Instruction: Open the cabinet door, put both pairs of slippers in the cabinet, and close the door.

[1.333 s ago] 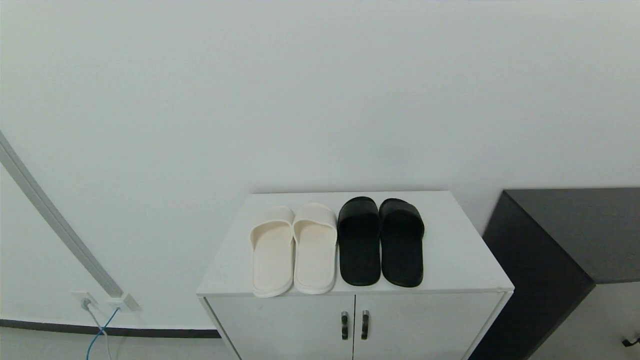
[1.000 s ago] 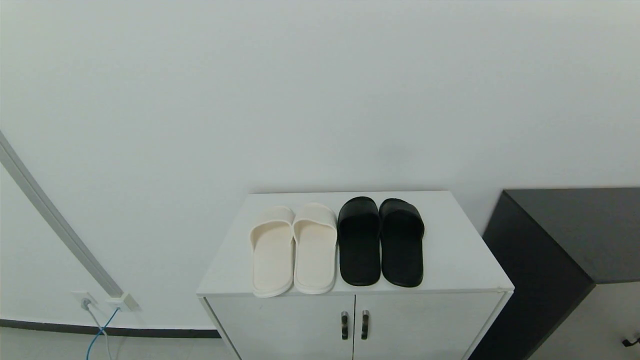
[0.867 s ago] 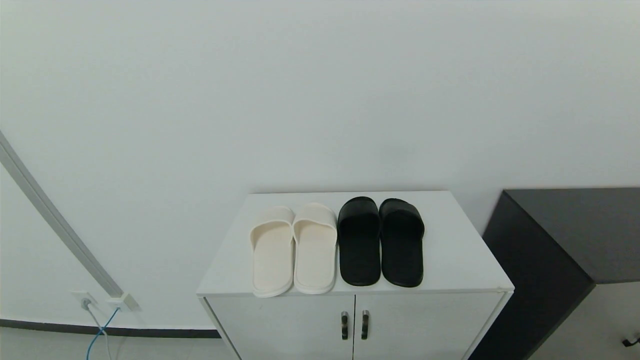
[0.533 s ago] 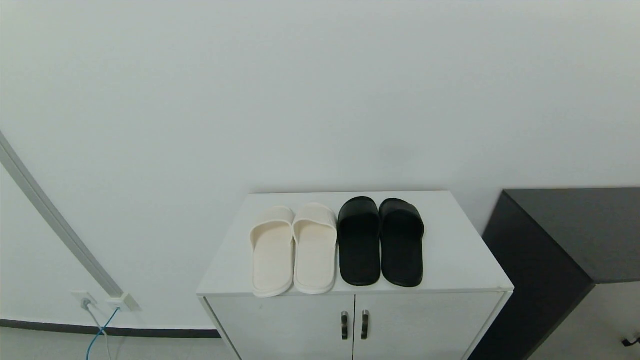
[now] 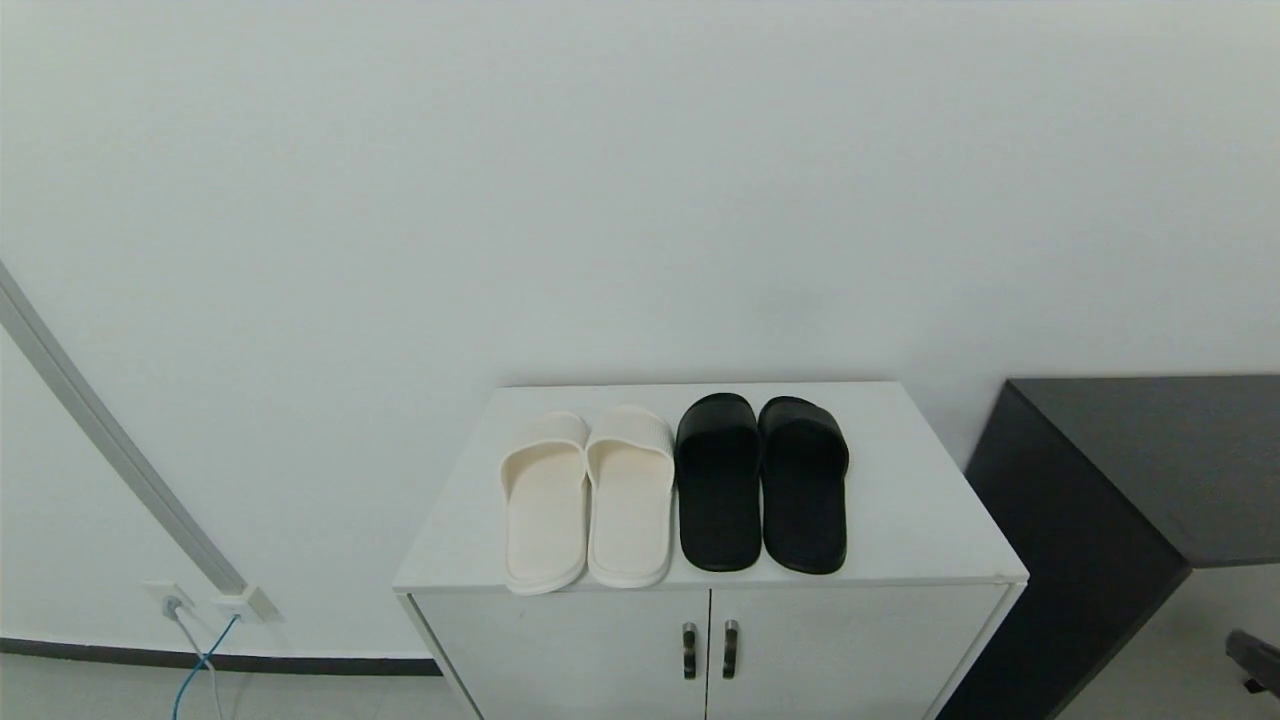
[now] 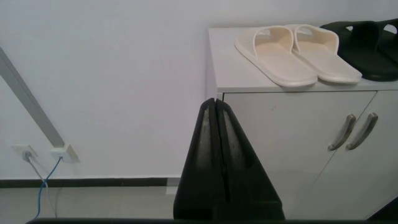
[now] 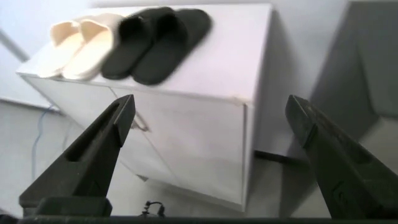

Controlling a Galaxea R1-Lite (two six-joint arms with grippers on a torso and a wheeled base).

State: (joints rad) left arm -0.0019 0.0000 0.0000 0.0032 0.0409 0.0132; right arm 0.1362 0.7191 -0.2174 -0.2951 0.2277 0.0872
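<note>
Step one not begun: doors (image 5: 600, 650) closed. White slippers (image 5: 585, 500) and black slippers (image 5: 762, 485) lie side by side on cabinet (image 5: 930, 540) top. Left gripper (image 6: 216, 109) fingers pressed together, right gripper (image 7: 209, 102) fingers spread. Next, likely: grab a handle (image 5: 730, 648), pull.

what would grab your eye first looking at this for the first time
Two pairs of slippers sit side by side on the white cabinet: cream slippers on the left, black slippers on the right, toes toward the wall. Below, both doors are shut, their handles meeting at the middle. The left gripper is shut and the right gripper wide open, both apart from the cabinet.
</note>
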